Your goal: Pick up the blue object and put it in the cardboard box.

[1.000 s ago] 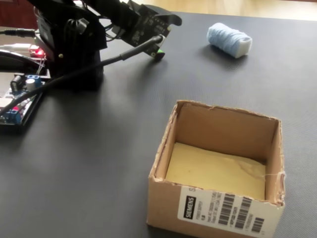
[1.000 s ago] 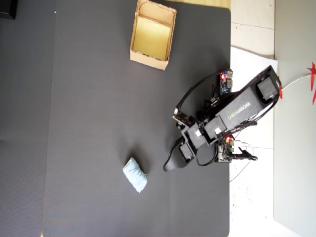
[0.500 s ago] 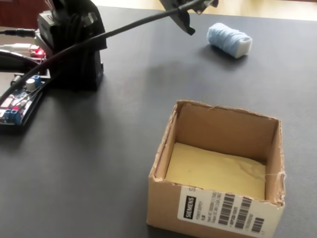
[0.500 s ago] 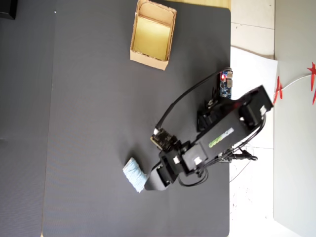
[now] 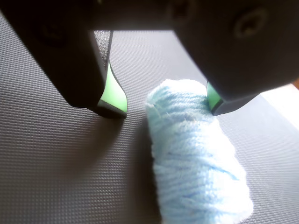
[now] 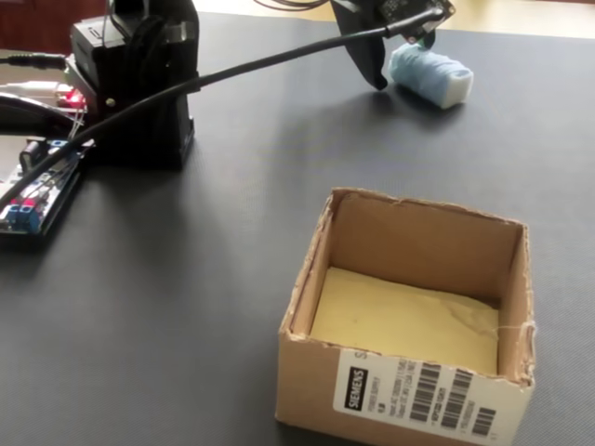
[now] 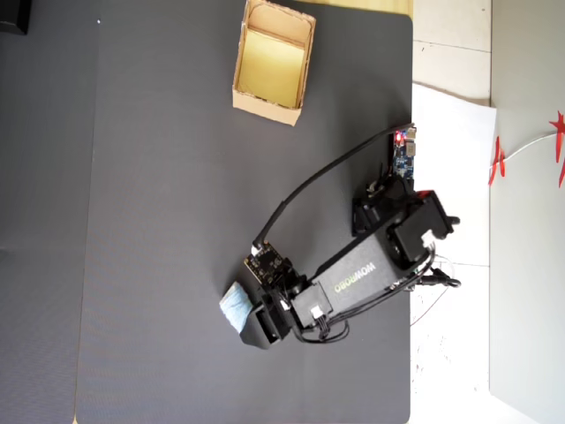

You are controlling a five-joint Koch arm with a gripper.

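Observation:
The blue object [image 5: 191, 154] is a pale blue roll of yarn lying on the dark mat. In the wrist view its far end sits between my green-padded fingers. My gripper [image 5: 163, 106] is open: the right pad is close against the roll and a gap remains at the left pad. In the fixed view the gripper [image 6: 402, 51] hangs over the left end of the blue object [image 6: 435, 76] at the far side of the mat. From overhead the gripper [image 7: 256, 320] covers part of the roll [image 7: 232, 305]. The cardboard box [image 6: 409, 243] stands empty near the camera, and at the mat's top edge [image 7: 265, 104] from overhead.
The black arm base [image 6: 139, 84] stands at the far left with circuit boards [image 6: 33, 190] beside it. A black cable [image 6: 232, 72] runs from the boards to the gripper. White sheets [image 7: 450, 159] lie beyond the mat's right edge.
The arm swung out from beside its base across the mat, and the gripper came down over the blue roll. The roll and the box have not moved.

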